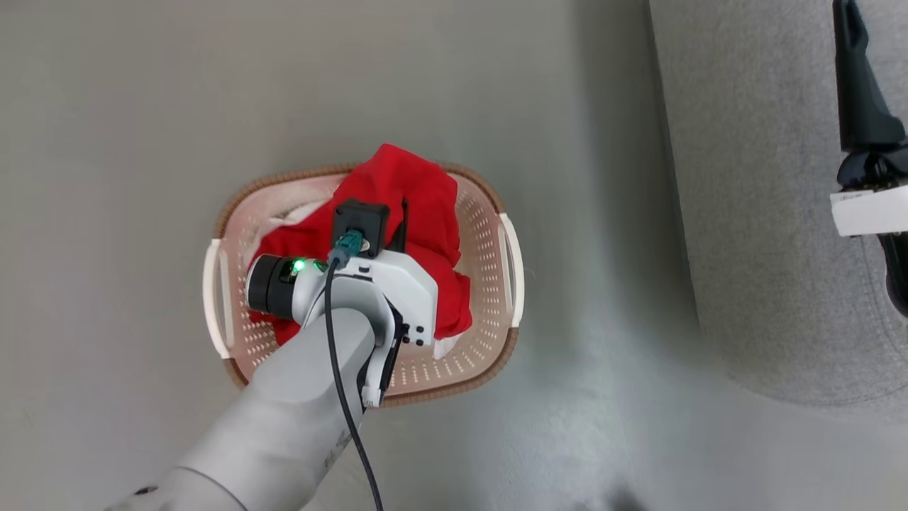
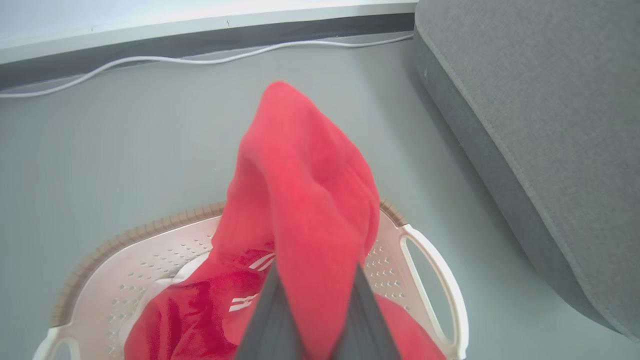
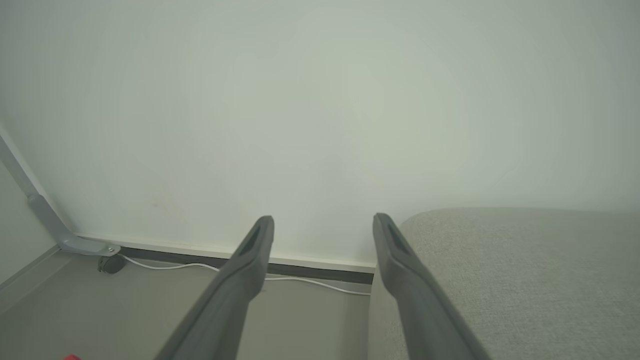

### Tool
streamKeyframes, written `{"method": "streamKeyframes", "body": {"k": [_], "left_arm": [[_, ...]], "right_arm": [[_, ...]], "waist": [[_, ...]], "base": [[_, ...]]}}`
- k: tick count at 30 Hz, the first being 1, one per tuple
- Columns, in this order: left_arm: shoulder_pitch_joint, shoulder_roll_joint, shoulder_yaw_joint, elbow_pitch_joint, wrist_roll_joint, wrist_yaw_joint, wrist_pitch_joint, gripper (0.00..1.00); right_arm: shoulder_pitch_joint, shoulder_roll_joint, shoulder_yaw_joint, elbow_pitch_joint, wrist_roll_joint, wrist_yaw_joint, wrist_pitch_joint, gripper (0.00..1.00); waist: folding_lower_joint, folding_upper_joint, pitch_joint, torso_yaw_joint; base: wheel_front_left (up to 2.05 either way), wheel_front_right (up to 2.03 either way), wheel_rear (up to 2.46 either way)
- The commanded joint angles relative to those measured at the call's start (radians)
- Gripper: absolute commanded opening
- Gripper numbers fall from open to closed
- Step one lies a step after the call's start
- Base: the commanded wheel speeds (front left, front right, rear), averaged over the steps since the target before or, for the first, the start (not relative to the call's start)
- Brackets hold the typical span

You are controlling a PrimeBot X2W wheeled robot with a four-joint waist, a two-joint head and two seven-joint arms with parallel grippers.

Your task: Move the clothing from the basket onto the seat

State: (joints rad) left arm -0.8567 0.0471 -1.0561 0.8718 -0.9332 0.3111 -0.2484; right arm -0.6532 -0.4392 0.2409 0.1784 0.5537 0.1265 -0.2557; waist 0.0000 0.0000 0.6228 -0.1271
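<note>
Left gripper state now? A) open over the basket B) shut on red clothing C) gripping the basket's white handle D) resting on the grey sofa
B: in the left wrist view the left gripper has its dark fingers pinched on a fold of the soft bright red fabric clothing, which stands above the oval cream-white perforated plastic basket.

One basket (image 1: pixel 489 234) with two white handles (image 2: pixel 430 280). One heap of red clothing (image 1: pixel 418 191), pieces impossible to count apart. One grey sofa (image 1: pixel 766 213). Two grippers: left gripper (image 2: pixel 316 280), right gripper (image 3: pixel 322 222), two dark fingers (image 3: pixel 250 260) each. One white cable (image 2: pixel 200 60).
</note>
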Motion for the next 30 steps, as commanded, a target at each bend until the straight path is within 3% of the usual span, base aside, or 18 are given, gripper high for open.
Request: {"method": "streamKeyframes", "body": {"k": [1,5,16,30], "left_arm": [[0.03,0.003,0.061,-0.033,0.056,0.009,-0.013,0.0],[0.092,0.003,0.166,-0.063,0.16,-0.002,-0.013,0.0],[0.299,0.004,0.485,-0.215,0.446,-0.1,-0.013,0.0],[0.374,0.018,0.68,-0.389,0.623,-0.244,-0.013,0.0]], "right_arm": [[0.049,-0.011,0.011,-0.011,-0.007,0.004,-0.006,1.0],[0.073,-0.004,0.016,0.006,-0.017,0.004,-0.006,1.0],[0.199,0.046,0.031,0.115,-0.055,0.004,-0.006,1.0],[0.348,0.186,0.029,0.223,-0.123,0.004,-0.006,1.0]], "waist": [[0.0,0.0,-0.074,0.026],[0.0,0.0,-0.134,0.042],[0.0,0.0,-0.35,0.124],[0.0,0.0,-0.564,0.175]], "base": [[0.0,0.0,0.0],[0.0,0.0,0.0],[0.0,0.0,0.0],[0.0,0.0,0.0]]}}
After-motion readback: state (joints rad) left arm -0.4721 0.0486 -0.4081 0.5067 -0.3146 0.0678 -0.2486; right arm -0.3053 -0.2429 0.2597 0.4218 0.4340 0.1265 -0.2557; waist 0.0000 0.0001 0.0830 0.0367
